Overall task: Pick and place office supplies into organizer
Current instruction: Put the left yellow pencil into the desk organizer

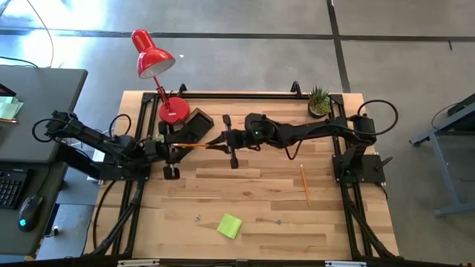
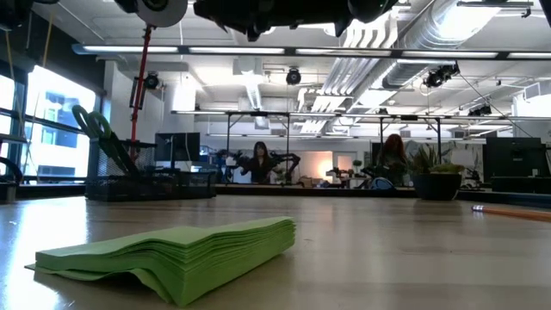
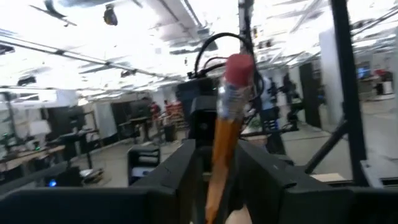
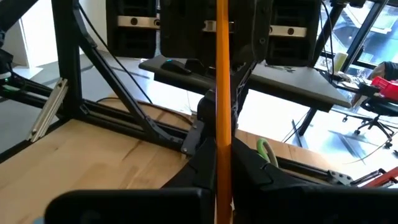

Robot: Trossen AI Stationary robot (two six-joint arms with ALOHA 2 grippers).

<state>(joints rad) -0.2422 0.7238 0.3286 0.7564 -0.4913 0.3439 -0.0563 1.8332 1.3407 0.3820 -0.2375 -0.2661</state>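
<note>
Both arms meet mid-table in the upper middle of the high view, sharing 1 orange pencil [image 1: 194, 145] held level between them. The right gripper [image 1: 225, 141] has its fingers pressed together on the pencil, clear in its wrist view where the shaft [image 4: 222, 93] runs straight up between the dark fingers. The left gripper [image 1: 169, 146] has the eraser end [image 3: 238, 68] sitting between its fingers [image 3: 180, 165]; whether they are squeezing it or only bracketing it, I cannot tell. This looks like a handover, so the clean way is for 1 side to have a firm pinch before the other lets go, keeping the pencil level. The left arm reaches in from the left edge, the right arm stretches long across from the right. The black organizer [image 1: 194, 124] sits just above the pencil, beside the red lamp [image 1: 154, 53]. A 2nd pencil [image 1: 304, 184] lies right of centre, and the green sticky-note pad [image 1: 229, 225] rests at lower centre.
</note>
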